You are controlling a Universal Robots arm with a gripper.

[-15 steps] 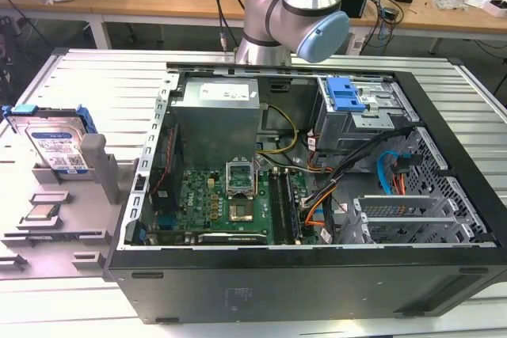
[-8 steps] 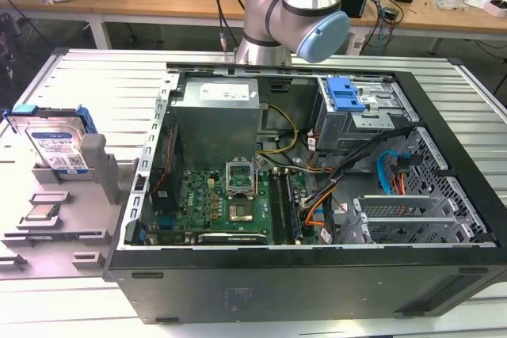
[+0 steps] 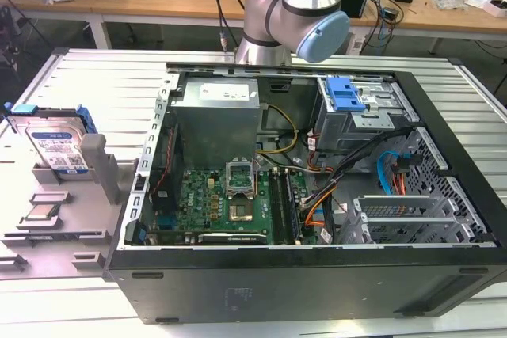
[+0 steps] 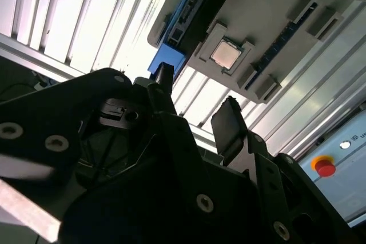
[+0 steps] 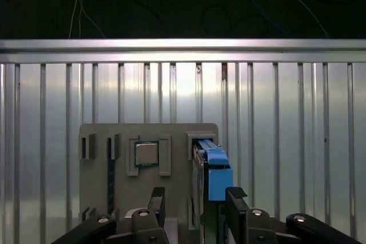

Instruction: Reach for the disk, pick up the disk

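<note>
While the open black computer case (image 3: 277,282) takes up most of the ribbed metal table (image 3: 95,85) in the exterior view, with the grey-and-blue arm (image 3: 295,21) rising behind it, a grey holder block (image 3: 75,219) sits beside the case at the exterior view's left. The disk (image 3: 55,146) stands nearly upright on its edge in a slot of that block. It is a flat silver rectangle with a white-and-blue label on the face turned to the camera and a blue plastic bracket around its rim. In the first wrist view the disk (image 5: 213,170) appears edge-on as a thin slab capped in blue (the labelled face is turned aside here). The gripper (image 5: 195,201) hangs apart from it, its two black fingers (image 5: 235,201) spread wide with nothing held. The blue-capped edge lines up with the gap between the fingertips but lies beyond them, untouched. The second wrist view looks past the gripper (image 4: 197,104) at a slant, with the disk (image 4: 197,4) a dark, blue-edged slab along the block's side. A small square CPU chip (image 3: 41,213) rests in a recess of the block, just beside the disk in both wrist views (image 5: 146,154) (image 4: 226,54).
</note>
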